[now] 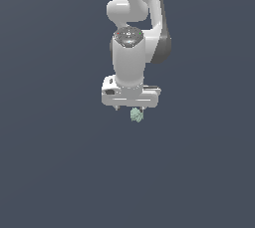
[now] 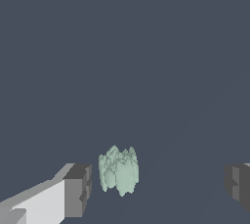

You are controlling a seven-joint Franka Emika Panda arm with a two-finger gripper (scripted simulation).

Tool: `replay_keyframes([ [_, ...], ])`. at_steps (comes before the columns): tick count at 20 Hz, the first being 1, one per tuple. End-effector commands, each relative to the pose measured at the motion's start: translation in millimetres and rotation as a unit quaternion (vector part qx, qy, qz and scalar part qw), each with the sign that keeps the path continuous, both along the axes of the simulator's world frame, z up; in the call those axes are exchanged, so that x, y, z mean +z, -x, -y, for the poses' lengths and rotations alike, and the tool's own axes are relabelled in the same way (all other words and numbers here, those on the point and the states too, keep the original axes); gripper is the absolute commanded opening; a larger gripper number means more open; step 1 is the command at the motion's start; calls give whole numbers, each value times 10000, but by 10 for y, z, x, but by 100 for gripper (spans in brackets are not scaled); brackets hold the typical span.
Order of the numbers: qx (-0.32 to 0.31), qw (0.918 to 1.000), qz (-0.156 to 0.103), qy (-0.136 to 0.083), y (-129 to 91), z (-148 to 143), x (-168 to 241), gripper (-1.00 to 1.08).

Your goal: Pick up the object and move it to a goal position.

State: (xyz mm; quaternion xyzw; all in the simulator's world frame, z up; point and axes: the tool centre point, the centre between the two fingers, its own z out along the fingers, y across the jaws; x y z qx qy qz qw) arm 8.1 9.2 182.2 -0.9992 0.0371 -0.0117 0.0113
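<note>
The object is a tiny pale mint-green lumpy blob on the dark grey floor, showing just under the white gripper in the exterior view. In the wrist view the object lies between the two dark fingertips, with a narrow gap to one fingertip and a wide gap to the other fingertip. The gripper is open wide and holds nothing. The jaws stand on either side of the blob without touching it.
The white arm stands over the spot and hides the floor behind it. A plain dark grey floor surrounds it in all directions.
</note>
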Motion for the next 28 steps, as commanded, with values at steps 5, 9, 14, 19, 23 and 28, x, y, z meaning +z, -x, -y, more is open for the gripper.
replay_keyframes([
  [5,-512,9987,-28,-18,42,-45,-76,100],
  [9,-969,9953,-52,-31,80,-83,-142,100],
  [14,-1611,9869,-84,-44,136,-132,-233,100],
  [19,-2249,9743,-113,-52,194,-178,-321,100],
  [23,-2754,9612,-134,-54,241,-211,-389,100],
  [28,-3376,9411,-156,-54,301,-249,-472,100],
])
